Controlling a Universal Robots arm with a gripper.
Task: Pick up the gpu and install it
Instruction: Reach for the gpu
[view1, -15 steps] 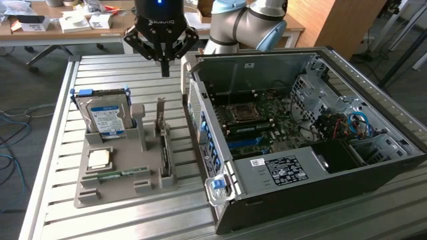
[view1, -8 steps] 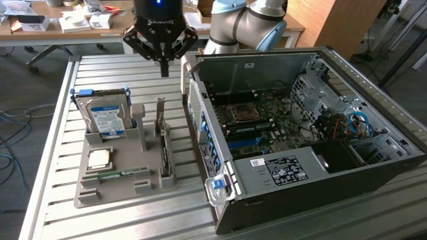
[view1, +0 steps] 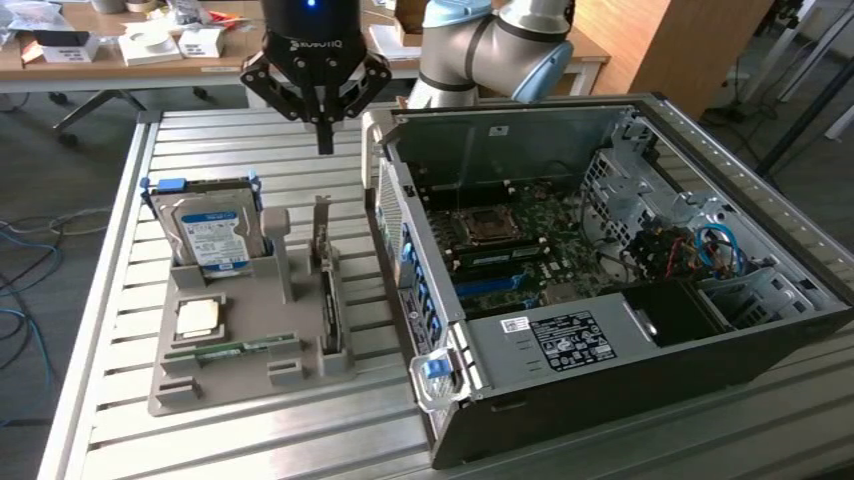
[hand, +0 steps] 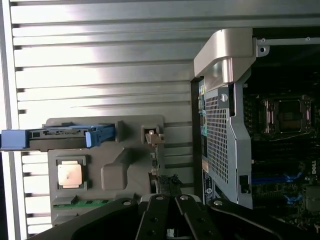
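Observation:
The gpu (view1: 326, 295) stands on edge in a slot of the grey holder (view1: 220, 385), a thin dark card with its pale metal bracket (view1: 322, 225) sticking up at the far end. In the wrist view the bracket's top (hand: 153, 137) and the card's edge (hand: 169, 182) lie just ahead of the fingers. My gripper (view1: 324, 140) hangs in the air above the far end of the gpu, clear of it, shut with nothing between its fingers (hand: 159, 217). The open computer case (view1: 747, 345) lies beside the holder, on the exterior view's right, with the motherboard and its blue slots (view1: 501, 285) exposed.
In the holder are also a silver hard drive (view1: 207, 235) in a blue carrier, a square processor (view1: 200, 318) and a green memory stick (view1: 234, 350). All stand on a slatted metal table (view1: 240, 440). A cluttered wooden desk (view1: 120, 45) stands behind.

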